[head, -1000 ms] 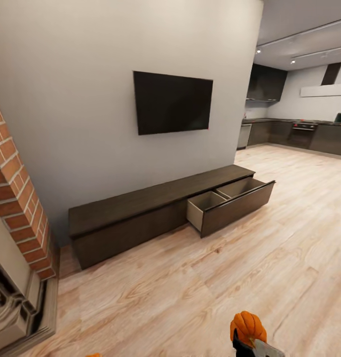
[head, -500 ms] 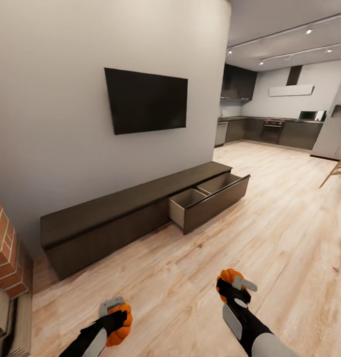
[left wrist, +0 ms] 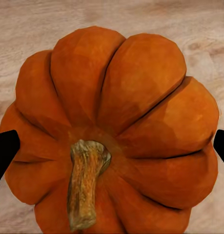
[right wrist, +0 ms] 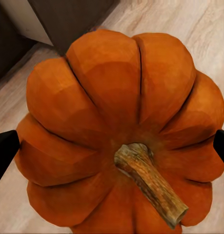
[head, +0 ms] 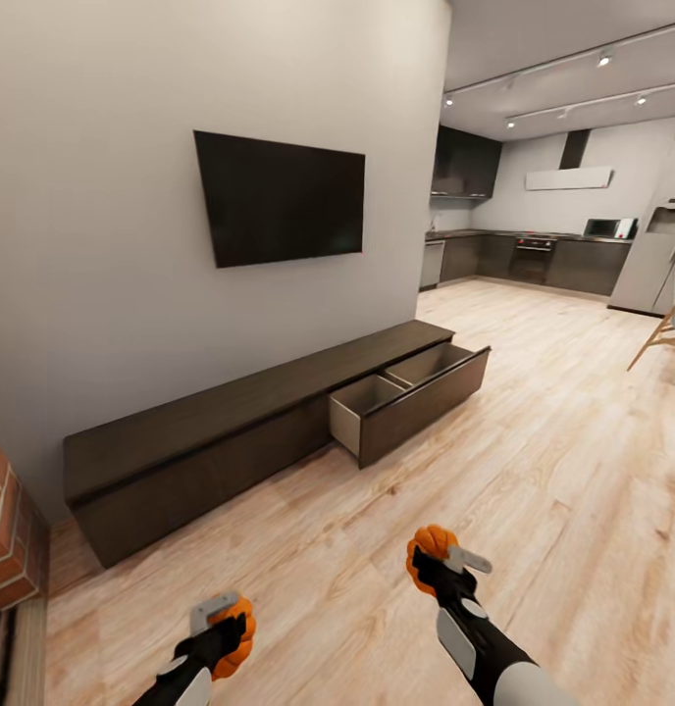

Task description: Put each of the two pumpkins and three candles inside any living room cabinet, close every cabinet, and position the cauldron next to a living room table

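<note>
The head view has both arms low in front of me, each carrying a ribbed orange pumpkin. My left gripper (head: pixel 223 632) is shut on one pumpkin (head: pixel 240 639), whose brown stem and body (left wrist: pixel 126 107) sit between the black fingertips (left wrist: pixel 4 152). My right gripper (head: pixel 438 561) is shut on the other pumpkin (head: pixel 427 542), seen close up (right wrist: pixel 116 112) over the floor. Ahead along the wall runs the long dark-brown cabinet (head: pixel 210 431), with its right-hand drawer (head: pixel 408 392) pulled open and its pale inside bare. Candles, table and cauldron are out of view.
A black TV (head: pixel 279 196) hangs above the cabinet. A brick fireplace corner (head: pixel 6 529) stands at the left edge. Light wood floor (head: pixel 534 461) stretches between me and the cabinet. Wooden legs (head: pixel 661 333) lean in at the right, and a kitchen (head: pixel 534 260) lies beyond.
The camera has moved, so the cabinet and TV sit further left in the picture. Both arms with their pumpkins have come up into the head view.
</note>
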You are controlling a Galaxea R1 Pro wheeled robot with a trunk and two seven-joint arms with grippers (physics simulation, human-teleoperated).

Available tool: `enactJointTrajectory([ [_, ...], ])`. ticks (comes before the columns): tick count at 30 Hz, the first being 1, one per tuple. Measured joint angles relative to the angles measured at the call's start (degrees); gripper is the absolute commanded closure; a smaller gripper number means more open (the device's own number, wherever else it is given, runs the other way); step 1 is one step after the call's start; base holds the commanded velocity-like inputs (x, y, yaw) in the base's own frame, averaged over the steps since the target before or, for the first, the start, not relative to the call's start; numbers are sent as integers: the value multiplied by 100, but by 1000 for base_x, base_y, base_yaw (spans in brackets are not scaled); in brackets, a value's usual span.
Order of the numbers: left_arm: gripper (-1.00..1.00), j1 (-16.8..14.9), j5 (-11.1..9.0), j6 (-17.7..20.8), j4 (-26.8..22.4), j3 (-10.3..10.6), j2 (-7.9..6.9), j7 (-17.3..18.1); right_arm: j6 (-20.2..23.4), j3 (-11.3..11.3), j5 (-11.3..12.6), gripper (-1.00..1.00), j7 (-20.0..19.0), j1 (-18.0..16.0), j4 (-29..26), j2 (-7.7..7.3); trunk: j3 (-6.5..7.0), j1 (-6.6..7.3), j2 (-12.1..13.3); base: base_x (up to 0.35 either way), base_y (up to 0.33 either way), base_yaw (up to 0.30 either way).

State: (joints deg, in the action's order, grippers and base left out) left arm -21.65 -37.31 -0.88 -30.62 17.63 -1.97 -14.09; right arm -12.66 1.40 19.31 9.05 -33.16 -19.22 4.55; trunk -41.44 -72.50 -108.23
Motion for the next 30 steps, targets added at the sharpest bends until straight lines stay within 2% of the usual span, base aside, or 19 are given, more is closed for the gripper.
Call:
enactJointTrajectory([
  [5,100,4,-2,-52,265,140,-1,-3,-245,-5,14,100,-21,5,405,-65,0,0,0,319,0,0],
  [7,100,7,1,-73,511,142,-5,-11,-541,-13,15,100,-22,7,659,-76,0,0,0,321,0,0],
  [8,100,8,20,-132,742,144,-8,-18,-850,-29,19,100,-16,7,832,-98,0,0,0,321,-6,0],
  [9,100,7,29,-407,1177,151,-2,-23,-1311,-5,1,100,-18,14,1174,-153,0,0,0,321,-48,0],
  [11,100,11,-11,-778,1578,263,157,-18,-1566,-39,33,100,-18,31,1537,-154,-1,0,0,321,-104,-104],
  [12,100,8,24,-1086,1770,494,290,-12,-2058,31,-17,100,-19,33,1766,-126,1,0,-1,321,-123,-220],
  [19,100,7,14,-1136,1807,501,319,-22,-2141,5,2,100,-19,34,1847,-75,1,0,0,321,-131,-257],
  [30,100,7,19,-1140,1889,508,386,-22,-2144,4,3,100,-26,34,1845,-84,1,0,0,321,-137,-269],
])
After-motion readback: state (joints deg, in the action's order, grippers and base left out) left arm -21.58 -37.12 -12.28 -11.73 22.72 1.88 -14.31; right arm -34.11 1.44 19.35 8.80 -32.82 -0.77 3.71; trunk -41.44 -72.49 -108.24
